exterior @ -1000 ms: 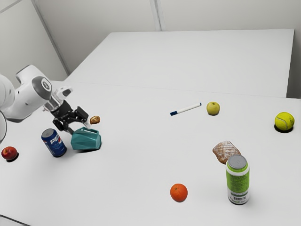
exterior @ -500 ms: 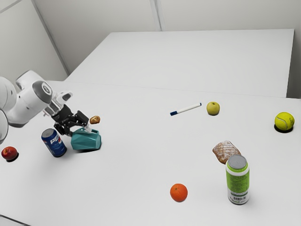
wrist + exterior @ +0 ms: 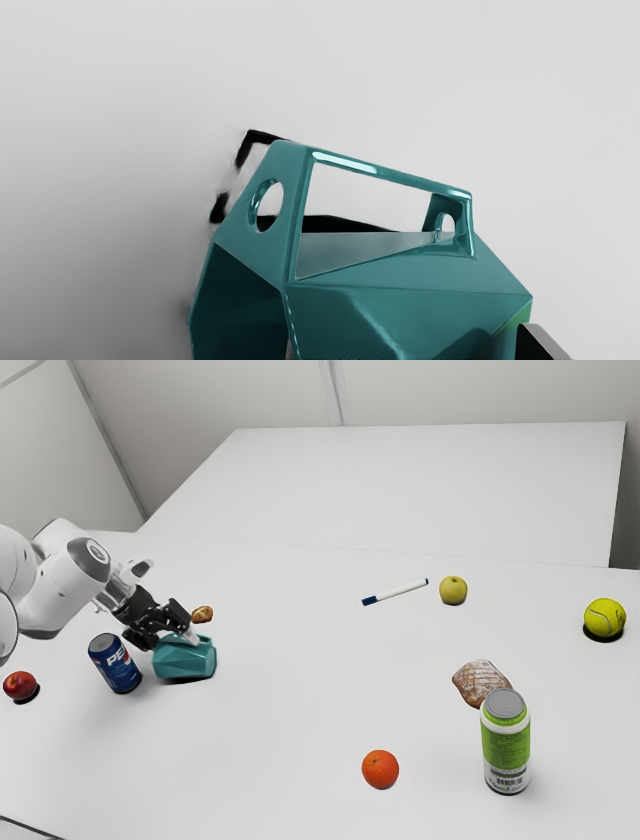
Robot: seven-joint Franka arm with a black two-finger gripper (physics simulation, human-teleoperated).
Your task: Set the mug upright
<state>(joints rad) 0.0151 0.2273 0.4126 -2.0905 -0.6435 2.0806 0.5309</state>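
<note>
My gripper (image 3: 171, 640) is right at the teal mug (image 3: 184, 659), which lies on its side on the table (image 3: 280, 710), handle uppermost; I can't tell whether the grip is spread or clamped. Near the mug I see the upright Pepsi can (image 3: 115, 664) and a bread roll (image 3: 202, 614), then, well toward the exterior view's right, the orange (image 3: 380, 769) and, farthest, the tennis ball (image 3: 604, 617)
</note>
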